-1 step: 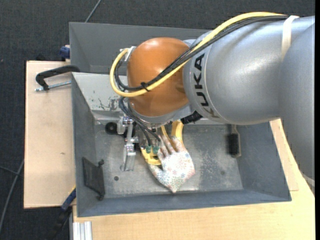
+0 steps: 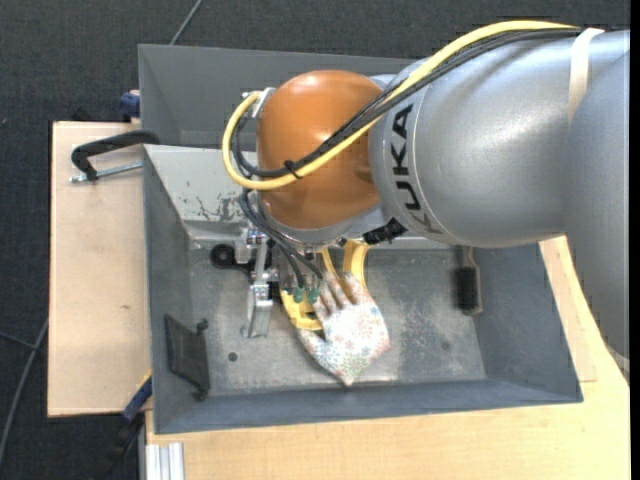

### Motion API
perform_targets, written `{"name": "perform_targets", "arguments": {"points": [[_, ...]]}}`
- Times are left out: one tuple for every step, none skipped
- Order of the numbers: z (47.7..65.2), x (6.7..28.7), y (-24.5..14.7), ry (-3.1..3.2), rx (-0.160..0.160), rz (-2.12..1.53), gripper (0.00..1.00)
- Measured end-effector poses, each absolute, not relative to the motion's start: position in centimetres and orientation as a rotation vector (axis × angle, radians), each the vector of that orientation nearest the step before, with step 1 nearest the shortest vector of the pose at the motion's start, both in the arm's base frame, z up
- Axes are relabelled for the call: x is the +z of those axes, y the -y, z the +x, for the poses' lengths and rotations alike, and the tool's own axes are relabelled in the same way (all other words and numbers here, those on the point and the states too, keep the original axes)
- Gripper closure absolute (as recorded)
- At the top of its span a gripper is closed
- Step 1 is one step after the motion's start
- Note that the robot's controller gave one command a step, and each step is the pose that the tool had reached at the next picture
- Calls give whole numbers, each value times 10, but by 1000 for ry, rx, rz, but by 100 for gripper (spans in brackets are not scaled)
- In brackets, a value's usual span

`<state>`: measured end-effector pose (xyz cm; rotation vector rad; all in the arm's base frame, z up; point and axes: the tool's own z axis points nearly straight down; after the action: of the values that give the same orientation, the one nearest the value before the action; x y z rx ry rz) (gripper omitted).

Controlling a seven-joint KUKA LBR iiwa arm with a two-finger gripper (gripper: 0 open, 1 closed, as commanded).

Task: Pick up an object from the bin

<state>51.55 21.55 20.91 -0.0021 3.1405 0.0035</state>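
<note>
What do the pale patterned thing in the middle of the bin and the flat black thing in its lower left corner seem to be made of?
The patterned piece looks like soft cloth: matt, with a speckled print and a rumpled, folded outline. The flat black piece looks like hard plastic or rubber: dark, matt, with straight edges. Which of the two it is, I cannot tell.

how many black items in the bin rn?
3. A flat black piece in the lower-left corner, a small black knob by the back wall at left, a black oblong block at right. The arm covers part of the floor, so more may be hidden.
</note>
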Motion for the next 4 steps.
{"name": "perform_targets", "arguments": {"points": [[547, 175, -197, -3131, 8, -193, 0], [575, 155, -146, -3112, 5, -423, 0], [587, 155, -145, -3107, 10, -384, 0], [601, 145, -129, -3110, 10, -383, 0]]}}
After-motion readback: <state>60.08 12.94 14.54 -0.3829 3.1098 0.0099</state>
